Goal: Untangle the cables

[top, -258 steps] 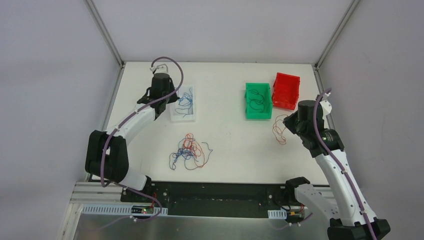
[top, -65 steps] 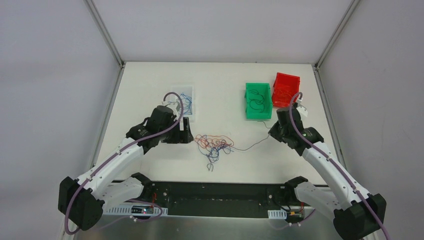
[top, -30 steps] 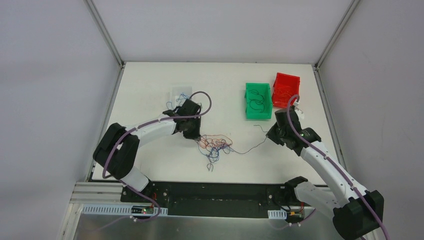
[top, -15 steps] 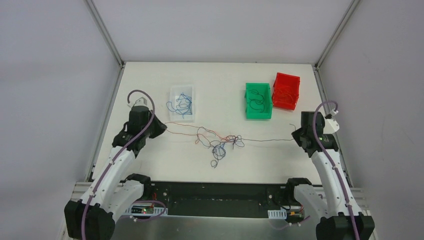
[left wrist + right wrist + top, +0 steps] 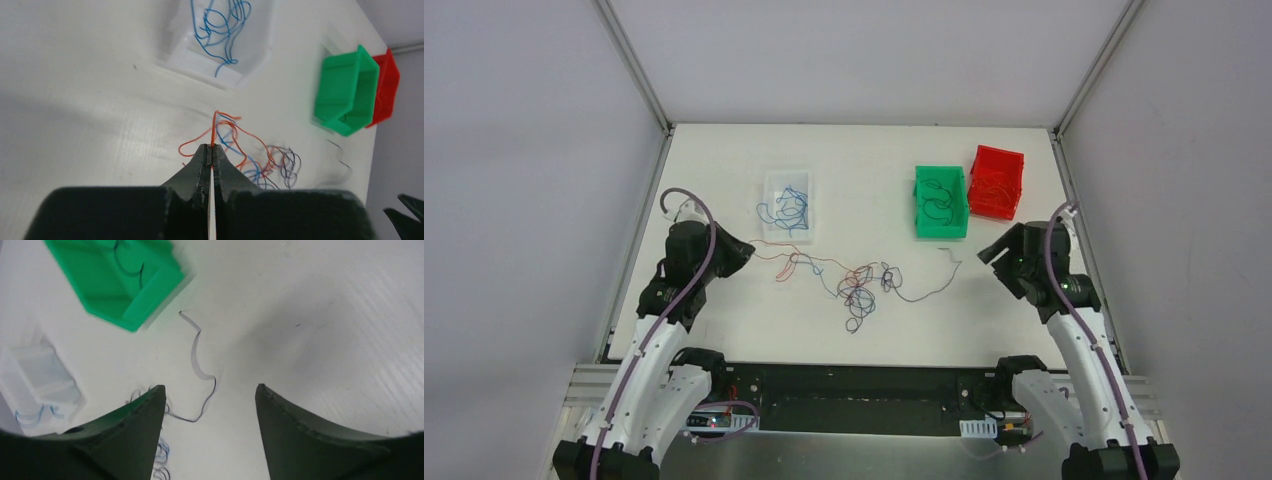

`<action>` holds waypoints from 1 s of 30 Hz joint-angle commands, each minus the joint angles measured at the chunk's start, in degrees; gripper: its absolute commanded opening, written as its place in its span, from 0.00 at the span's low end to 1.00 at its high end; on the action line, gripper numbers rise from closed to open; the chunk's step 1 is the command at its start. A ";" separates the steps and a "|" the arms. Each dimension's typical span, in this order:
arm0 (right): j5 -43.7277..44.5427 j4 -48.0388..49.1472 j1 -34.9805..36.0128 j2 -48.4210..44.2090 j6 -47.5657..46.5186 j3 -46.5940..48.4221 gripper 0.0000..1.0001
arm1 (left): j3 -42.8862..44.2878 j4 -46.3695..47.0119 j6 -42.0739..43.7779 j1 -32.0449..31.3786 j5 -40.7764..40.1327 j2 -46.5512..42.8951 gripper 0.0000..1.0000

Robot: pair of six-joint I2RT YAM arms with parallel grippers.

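Left wrist view shows my left hand (image 5: 211, 152) squeezed shut on a red cable (image 5: 215, 127), and my right hand (image 5: 210, 390) is open, holding nothing.

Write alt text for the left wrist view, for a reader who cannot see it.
The left gripper, shut, pinches a red cable that runs into a tangle of cables on a table. Beyond stand a clear bin of blue cables, a green bin and a red bin.

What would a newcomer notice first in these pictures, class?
The tangle of red, blue and black wires lies mid-table. The left tool pinches a red wire from it, while the right tool stands open, empty. A green bin and a red bin sit far right.
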 commanded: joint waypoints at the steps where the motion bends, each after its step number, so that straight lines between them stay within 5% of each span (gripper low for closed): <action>1: -8.57 6.40 10.25 -0.31 -4.60 -0.93 0.73 | 1.51 6.22 3.58 0.31 16.01 4.34 0.00; 8: 0.37 9.20 33.65 10.99 -1.39 2.77 0.70 | 2.83 6.35 5.47 0.31 18.31 5.94 0.00; 15: 11.41 8.91 52.44 34.06 -1.70 14.09 0.64 | 2.74 6.22 6.30 0.32 18.11 4.78 0.00; 20: 13.94 6.89 58.27 46.80 -2.71 21.97 0.60 | 4.13 5.67 6.96 0.32 20.79 5.90 0.00; 30: 11.33 10.57 60.00 55.51 -1.51 23.37 0.49 | 5.15 3.88 8.86 0.32 22.21 6.30 0.00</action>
